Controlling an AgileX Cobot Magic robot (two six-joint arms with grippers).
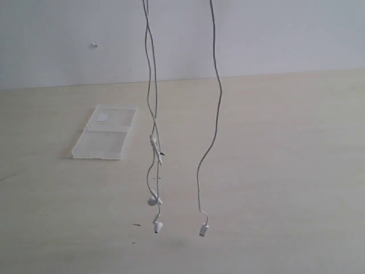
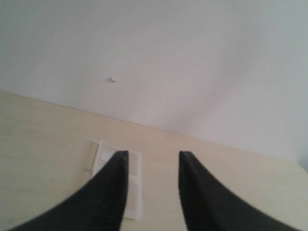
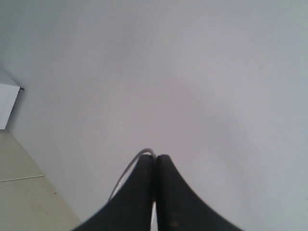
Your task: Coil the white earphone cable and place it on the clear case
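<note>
Nothing coiled: right gripper (image 3: 155,159) is pressed together, pinching white earphone cable (image 1: 220,105), whose strands dangle loose below it. left gripper (image 2: 153,156) is spread and empty; clear case (image 1: 108,142) lies bare on the table below and ahead of it. Coiling and placing remain.

A pale wooden tabletop (image 1: 285,142) is meeting a plain white wall (image 1: 274,34). A tiny nub (image 1: 94,44) is sticking out of it, and dark specks (image 1: 137,225) are dotting the tabletop.
</note>
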